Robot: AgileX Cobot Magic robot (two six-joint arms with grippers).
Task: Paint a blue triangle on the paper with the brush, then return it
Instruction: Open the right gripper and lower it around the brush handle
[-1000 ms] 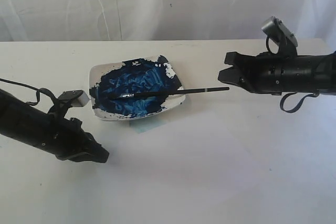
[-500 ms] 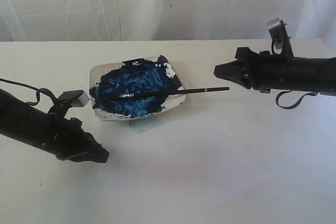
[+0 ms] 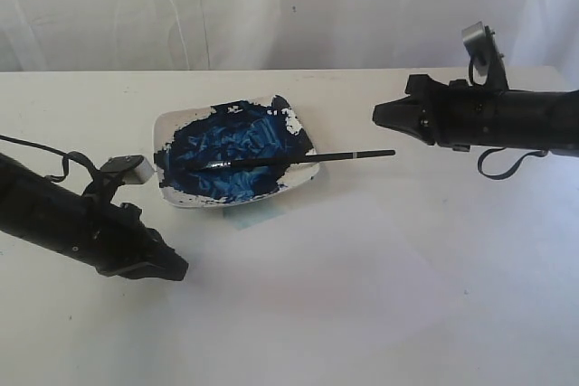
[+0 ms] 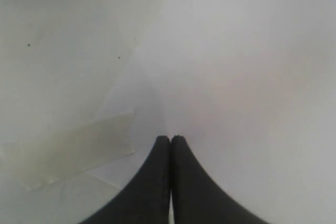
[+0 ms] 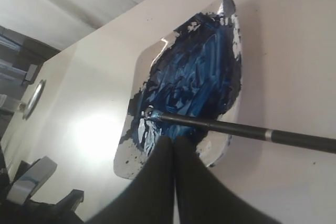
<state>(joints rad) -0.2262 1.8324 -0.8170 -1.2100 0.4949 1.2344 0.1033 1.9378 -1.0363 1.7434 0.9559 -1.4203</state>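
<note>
1. Across the middle of the exterior view: the brush (image 3: 298, 159), lying on a white dish (image 3: 163, 137) smeared with dark-blue paint. Wet tip in the paint, handle end poking past the dish's right rim over the table (image 3: 81, 106).
2. Upper right of the frame: right gripper (image 3: 376, 116), tips pressed together on nothing, pointing left. Near the handle end but apart from it (a little above it in the frame).
3. Lower left: left gripper (image 3: 181, 268), tips likewise pressed together and empty, by the paper's left edge.
4. Lower centre and right: the paper (image 3: 380, 287), flat on the table, top edge just below the dish. A strip of clear tape (image 4: 68, 153) at its edge beside the left gripper (plain in the left wrist view).
</note>
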